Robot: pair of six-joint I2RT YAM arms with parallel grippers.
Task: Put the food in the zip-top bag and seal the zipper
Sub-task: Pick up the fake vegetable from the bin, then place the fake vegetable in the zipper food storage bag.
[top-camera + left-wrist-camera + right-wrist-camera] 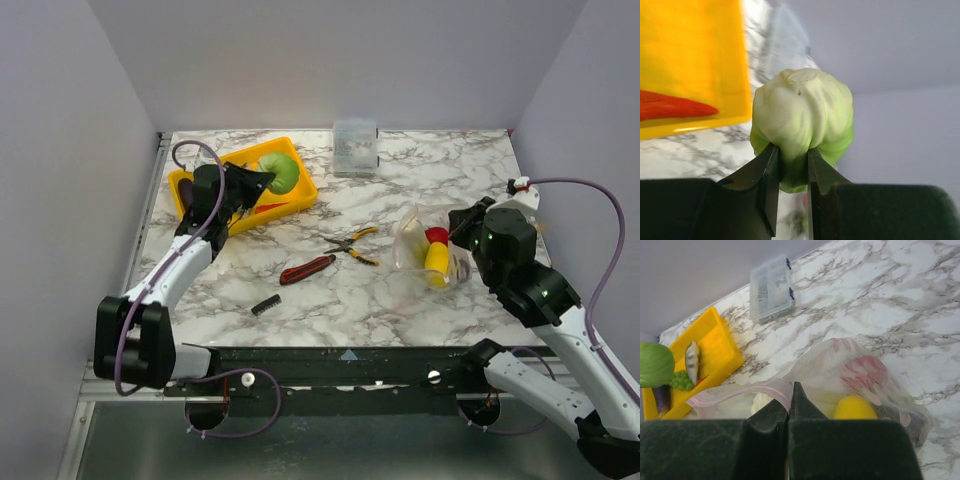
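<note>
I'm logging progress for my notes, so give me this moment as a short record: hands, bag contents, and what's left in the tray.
left hand: shut on green cabbage
right hand: shut on zipper of zip-top bag
bag holds: red tomato, yellow fruit
in yellow tray: grey fish, green grapes, purple eggplant
on table: red-handled knife, yellow-handled pliers

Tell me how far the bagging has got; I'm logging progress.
Done: a red tomato and a yellow fruit sit inside the zip-top bag. In hand: the left gripper is shut on the green cabbage near the yellow tray, while the right gripper pinches the zipper, mouth apparently open. Left: fish, grapes and eggplant lie in the tray, and the zipper is unsealed.
</note>
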